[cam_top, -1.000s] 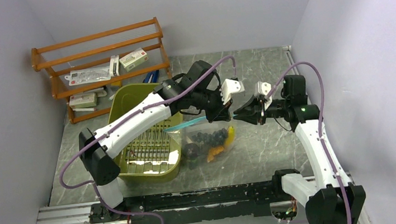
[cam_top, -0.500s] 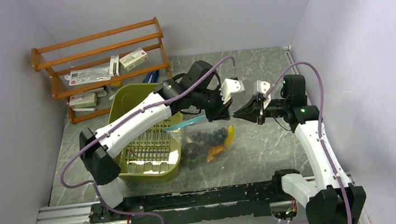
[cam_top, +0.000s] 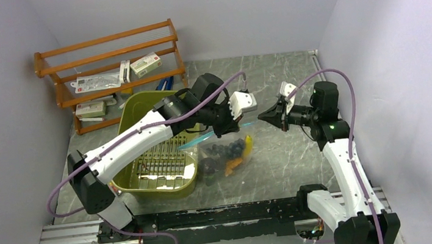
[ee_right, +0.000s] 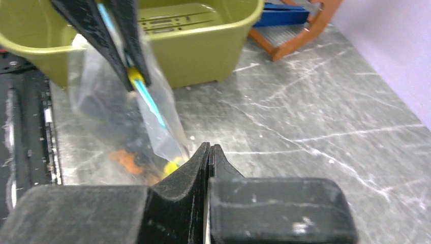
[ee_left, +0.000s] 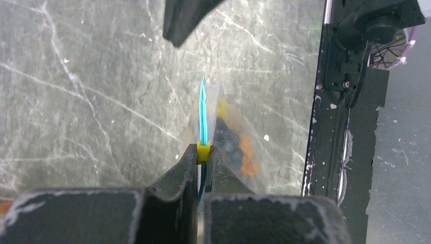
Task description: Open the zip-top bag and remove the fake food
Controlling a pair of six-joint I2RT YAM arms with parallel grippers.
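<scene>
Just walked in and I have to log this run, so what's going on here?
The left gripper is shut on the teal zip strip of the zip-top bag, holding it up beside the green bin. The fake food sits inside, and the bag looks zipped. The right gripper is shut on nothing, just short of the bag's free corner.

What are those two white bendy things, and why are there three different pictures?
Those are two robot arms bolted to a table. One picture looks down from above; the other two come from little cameras on each arm's wrist, so you see its own fingers. The left gripper pinches the blue strip of a clear zip-top bag holding fake food. The right gripper is shut on nothing, just beside the bag. A green tub and a wooden rack stand nearby.
</scene>
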